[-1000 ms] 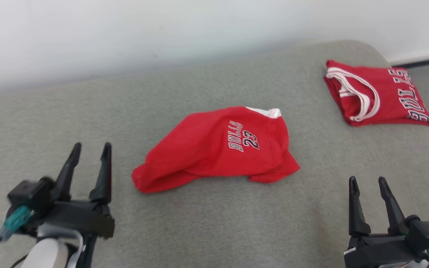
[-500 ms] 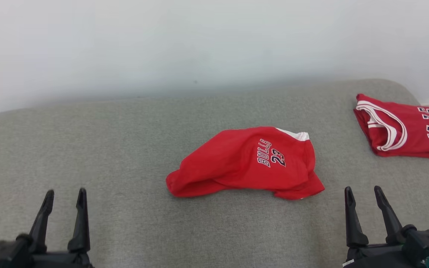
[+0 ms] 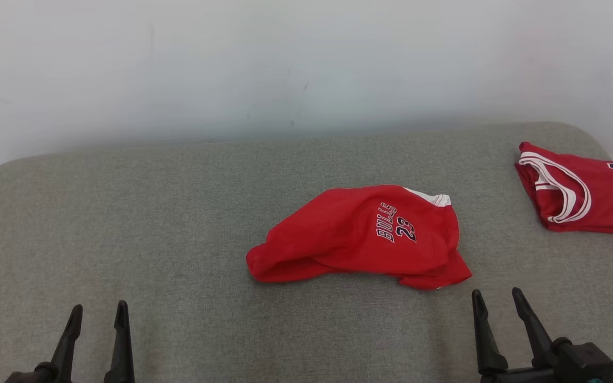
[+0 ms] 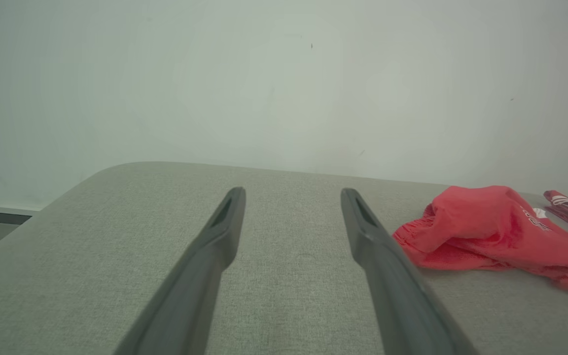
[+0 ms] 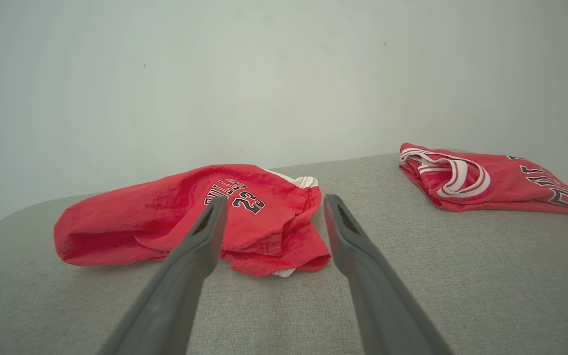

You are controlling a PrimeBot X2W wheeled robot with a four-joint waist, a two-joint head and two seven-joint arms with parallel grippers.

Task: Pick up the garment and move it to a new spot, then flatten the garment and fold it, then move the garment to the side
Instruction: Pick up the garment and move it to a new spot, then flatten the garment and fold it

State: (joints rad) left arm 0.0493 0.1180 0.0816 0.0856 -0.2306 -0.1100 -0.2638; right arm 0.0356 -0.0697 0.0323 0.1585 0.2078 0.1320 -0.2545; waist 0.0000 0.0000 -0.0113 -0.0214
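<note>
Red garment (image 3: 349, 234) unmoved; left claw (image 3: 99, 306) pulled back, spread like the right claw (image 3: 497, 291).

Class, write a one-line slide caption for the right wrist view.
Open right gripper faces crumpled red garment on grey cushion; folded red jersey lies apart.

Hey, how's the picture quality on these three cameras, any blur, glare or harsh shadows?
Head view: sharp, soft even light, the shorts print readable, only a faint shadow under them. Left wrist view: hazy and washed out, left gripper fingers soft. Right wrist view: clearer colours, right gripper fingers blurred close to the lens. No glare.
</note>
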